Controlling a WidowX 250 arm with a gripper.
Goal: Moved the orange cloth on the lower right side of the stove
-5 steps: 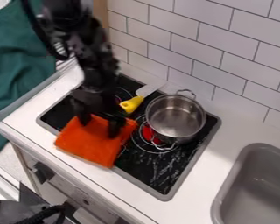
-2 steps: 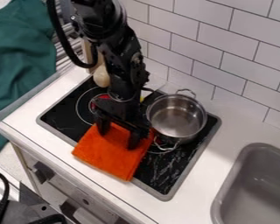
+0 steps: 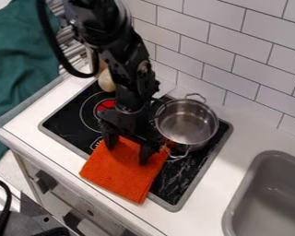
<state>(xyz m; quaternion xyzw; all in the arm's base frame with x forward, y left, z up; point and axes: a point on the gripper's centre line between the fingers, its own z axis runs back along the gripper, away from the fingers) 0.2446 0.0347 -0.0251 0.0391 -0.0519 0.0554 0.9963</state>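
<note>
Knobs (image 3: pixel 44 181), dark, are mounted on the white front panel below the counter (image 3: pixel 54 163). A black cable (image 3: pixel 5 203) runs along the view's lower left edge. Grey sink (image 3: pixel 270 191) is set into the counter at the right, well apart from the cloth.

Orange cloth (image 3: pixel 122 177) lies flat at the near side of the black stove (image 3: pixel 67 122). Its near part extends over the grey rim onto the white counter; its far part rests on the black surface. One corner points toward the viewer, close to the stove's near right corner.

Gripper (image 3: pixel 128 150) is open, fingers spread well apart and pointing down onto the far part of the cloth. Orange fabric shows between them.

Metal pot (image 3: pixel 185 122) stands upright on the stove, just right of the gripper. Two loop handles noted, one on the near side, one on the far side. Interior is partly visible, bare metal. Red burner centre (image 3: pixel 105 105) shows left of the arm (image 3: pixel 128 69), with pale rings around it.

Rounded pale item (image 3: pixel 106 81) sits beyond, partly behind the arm. White tiled wall (image 3: pixel 236 60) stands behind the counter. Green fabric (image 3: pixel 20 64) hangs at the upper left.
</note>
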